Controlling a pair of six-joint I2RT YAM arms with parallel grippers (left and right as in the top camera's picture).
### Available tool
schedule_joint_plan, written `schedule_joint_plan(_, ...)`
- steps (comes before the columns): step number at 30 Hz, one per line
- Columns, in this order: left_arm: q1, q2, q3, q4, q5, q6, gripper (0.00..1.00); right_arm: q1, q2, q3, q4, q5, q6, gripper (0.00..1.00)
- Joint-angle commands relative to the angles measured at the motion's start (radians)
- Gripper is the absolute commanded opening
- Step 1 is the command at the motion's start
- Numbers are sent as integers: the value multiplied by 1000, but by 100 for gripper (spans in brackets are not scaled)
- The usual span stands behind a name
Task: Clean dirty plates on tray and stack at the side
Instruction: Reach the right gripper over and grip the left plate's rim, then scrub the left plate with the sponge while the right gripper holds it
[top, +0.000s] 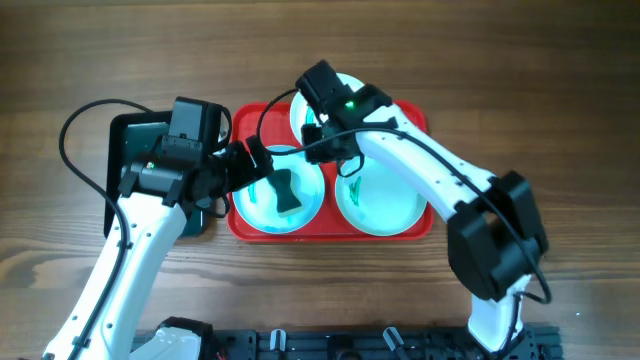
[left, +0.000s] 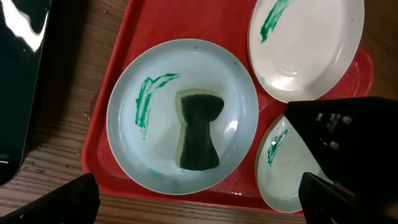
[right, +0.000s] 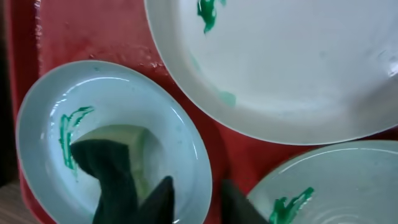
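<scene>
The red tray (top: 240, 226) holds three plates. The left turquoise plate (top: 258, 207) has a green smear and a dark green sponge (top: 287, 190) lying in it. The right turquoise plate (top: 385, 205) and the white plate (top: 298, 118) also carry green smears. My left gripper (top: 262, 160) is wide open and empty, at the left plate's back-left edge. My right gripper (top: 322, 145) is slightly open, its fingers (right: 199, 202) above the left plate's (right: 118, 93) back-right rim.
A black tray (top: 135, 150) lies on the wooden table just left of the red tray, also in the left wrist view (left: 18, 81). My right arm (left: 348, 130) reaches over the right turquoise plate (left: 280, 168). The white plate (right: 298, 68) sits at the back.
</scene>
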Motion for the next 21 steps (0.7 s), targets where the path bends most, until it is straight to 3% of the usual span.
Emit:
schedule_joint_plan(1,5,-1,7,-4,-13,1,100,-2,79,8,3,-62,-8,20)
schedule_joint_plan(2,5,-1,7,-5,-13,1,100,-2,101,8,3,-62,-26,16)
schedule_joint_plan(5,5,-1,7,-8,-14,2,100,-4,127,8,-4,-58,-27,17)
schedule_joint_plan(8,5,-1,7,-8,-14,2,100,-3,127,8,-9,-58,-77,28)
schedule_joint_plan(14,5,-1,7,-16,-13,5,100,-3,133,7,-15,-45,-103,28)
schedule_joint_plan(16,5,-1,7,-44,-25,9,98,-3,137,7,-14,-32,-103,20)
schedule_joint_plan(21,5,0,-16,-57,-43,30,88,-4,137,-2,-15,-35,-103,14)
